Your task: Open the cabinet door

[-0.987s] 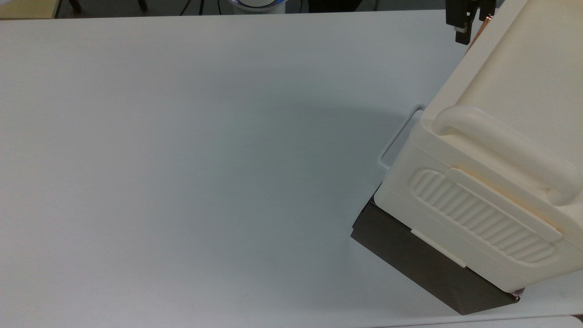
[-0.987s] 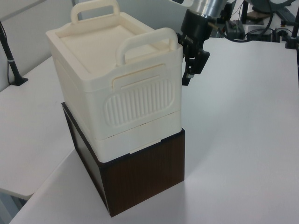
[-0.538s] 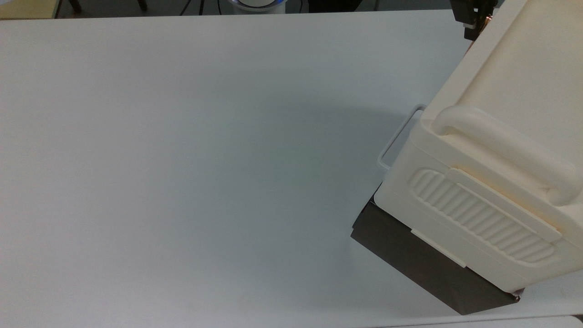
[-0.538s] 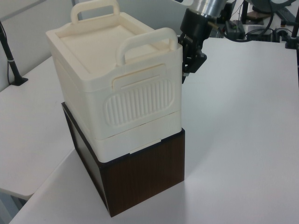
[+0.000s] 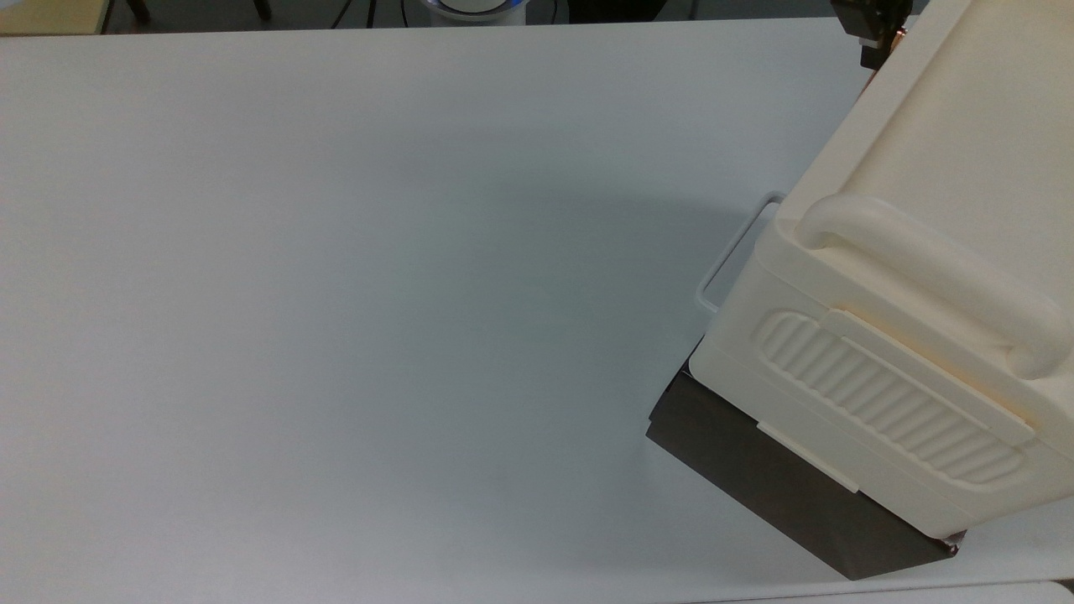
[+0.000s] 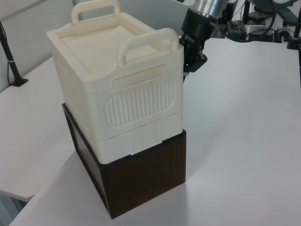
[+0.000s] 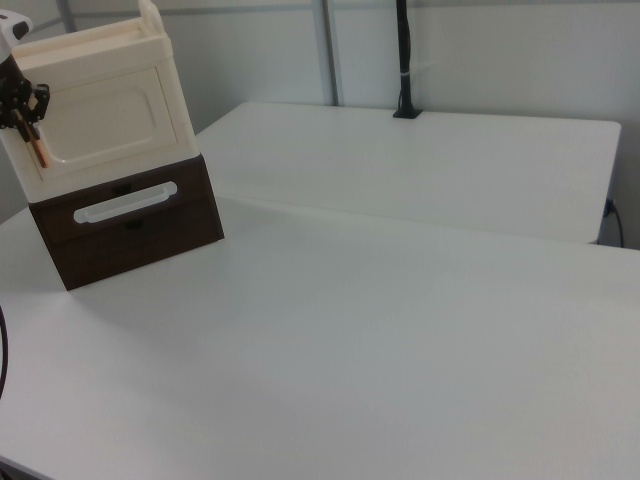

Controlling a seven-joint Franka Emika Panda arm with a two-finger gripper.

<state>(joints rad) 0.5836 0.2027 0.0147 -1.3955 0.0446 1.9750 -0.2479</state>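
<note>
The gripper (image 7: pixel 22 108) is clamped on the copper bar handle (image 7: pixel 36 148) at the right view's left edge of the cabinet door (image 7: pixel 105 115). The door sits flush in the cream cabinet (image 6: pixel 117 89), which stands on a dark brown base (image 6: pixel 141 181) on the white table (image 5: pixel 377 294).

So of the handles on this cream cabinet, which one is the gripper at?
The small copper-coloured bar handle on the cabinet door; the gripper sits at its top end, away from the white wire loop handle below.

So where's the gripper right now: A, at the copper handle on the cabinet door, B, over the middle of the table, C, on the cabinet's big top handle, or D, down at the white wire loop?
A: in the right view the gripper sits at the copper handle on the cabinet door.
</note>
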